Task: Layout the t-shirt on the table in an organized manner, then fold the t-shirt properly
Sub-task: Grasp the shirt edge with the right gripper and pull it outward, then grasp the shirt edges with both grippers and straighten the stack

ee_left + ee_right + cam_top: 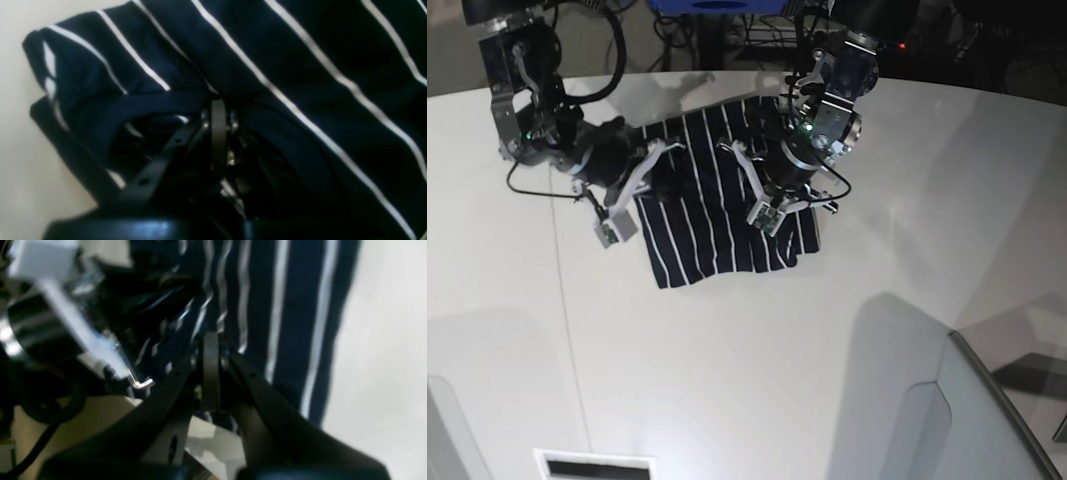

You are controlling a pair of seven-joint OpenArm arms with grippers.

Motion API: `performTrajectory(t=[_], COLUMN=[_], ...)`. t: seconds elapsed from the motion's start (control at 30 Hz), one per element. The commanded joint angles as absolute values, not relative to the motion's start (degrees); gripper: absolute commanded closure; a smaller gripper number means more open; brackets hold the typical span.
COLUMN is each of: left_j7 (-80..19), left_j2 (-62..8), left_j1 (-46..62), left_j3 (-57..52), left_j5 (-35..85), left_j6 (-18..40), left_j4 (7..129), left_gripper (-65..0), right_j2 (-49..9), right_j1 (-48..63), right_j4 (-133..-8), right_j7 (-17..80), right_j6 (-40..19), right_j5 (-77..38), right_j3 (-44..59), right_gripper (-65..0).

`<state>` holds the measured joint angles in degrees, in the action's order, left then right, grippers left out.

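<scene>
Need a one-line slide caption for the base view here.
Both tools shut, the left on and the right above the striped t-shirt atop the white table.

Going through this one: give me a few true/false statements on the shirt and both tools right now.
1. Both tools are closed on the t-shirt. False: only the left tool pinches fabric.
2. The shirt is plain white. False: dark navy with thin white stripes.
3. The shirt lies on the table. True, at its far side.
4. Only one arm reaches over the shirt. False: both do.
</scene>
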<state>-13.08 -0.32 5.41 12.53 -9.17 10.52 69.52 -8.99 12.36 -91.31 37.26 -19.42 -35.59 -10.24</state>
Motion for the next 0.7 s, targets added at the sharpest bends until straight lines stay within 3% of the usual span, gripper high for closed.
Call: performTrajectory(t=[0.0,0.17,0.33,0.53,0.67], left_j7=[-15.8,-15.7,-15.9,-19.7,-24.3], left_j2=[-0.5,-0.5,-0.1,-2.9,-6.4], left_j1=[5.5,5.6,6.9,12.4,14.7], left_j3=[12.4,12.4,9.0,1.7,-2.4], left_j5=[-10.1,-10.1,-8.5,5.5,17.2], left_j6=[10.2,10.2,10.4,10.6,10.6], left_j4=[69.6,69.5,74.8,91.9,93.5], left_gripper=[0.0,0.0,0.0,0.0,0.0], right_j2=[-9.3,-9.3,-9.5,-11.3,-12.4], right_j1=[11.6,8.7,11.9,14.4,14.5], right_j4=[-90.6,-78.6,-89.0,-96.0,-95.6], right_j7=[36.4,32.3,33.7,33.8,33.8], right_j6=[-19.6,-19.9,-19.9,-19.9,-19.8], right_j5=[-35.9,-36.2,-36.3,-36.3,-36.3], right_j3=[-10.1,-10.2,-10.1,-10.1,-10.0], right_gripper=[0.0,0.0,0.0,0.0,0.0])
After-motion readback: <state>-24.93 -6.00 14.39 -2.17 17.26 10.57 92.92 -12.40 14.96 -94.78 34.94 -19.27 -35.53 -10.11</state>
